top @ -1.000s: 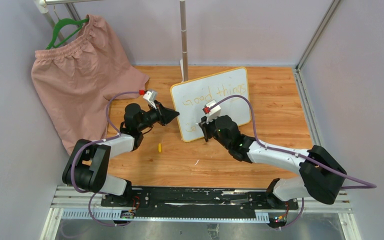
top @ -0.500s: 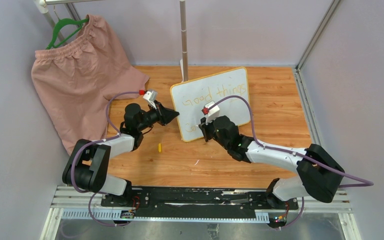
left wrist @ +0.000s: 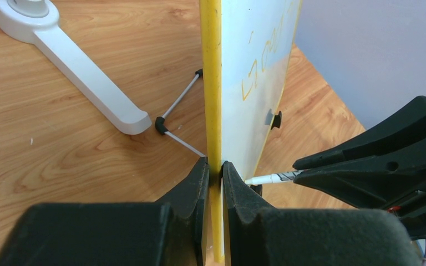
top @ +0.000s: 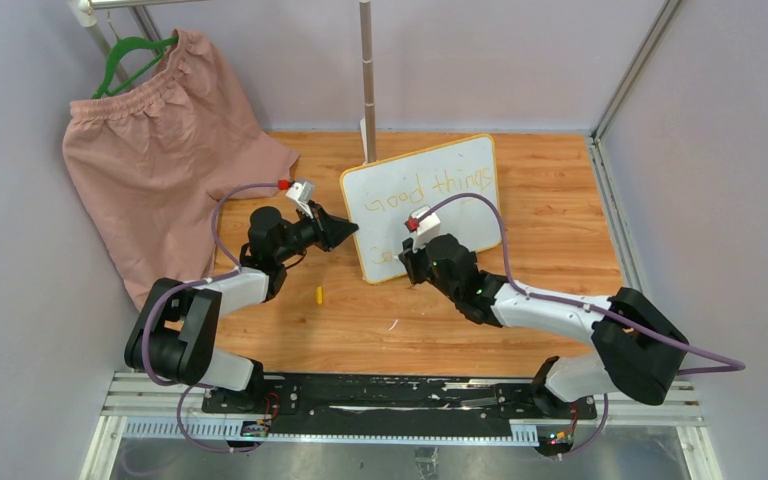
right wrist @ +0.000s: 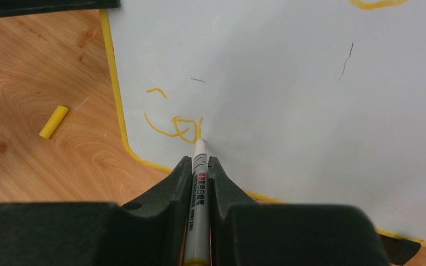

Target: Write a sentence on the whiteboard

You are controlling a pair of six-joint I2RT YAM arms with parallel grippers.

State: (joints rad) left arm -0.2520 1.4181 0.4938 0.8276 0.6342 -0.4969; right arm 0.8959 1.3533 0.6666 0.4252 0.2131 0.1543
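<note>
left gripper [left wrist: 215, 166]: fingers almost closed, pinching the yellow side edge of the whiteboard [left wrist: 255, 66] between them
right gripper [right wrist: 201, 160]: fingers drawn in tight on a marker [right wrist: 198, 183], whose tip pokes out ahead of them
whiteboard: standing on edge, its face directly ahead of the right fingertips
sentence [top: 425, 185]: "Good things" on the upper line; the lower line's first yellow strokes lie just beyond the right fingertips, at the marker tip
yellow cap [right wrist: 54, 121]: on the wood, well left of the right fingers, apart from the board
</note>
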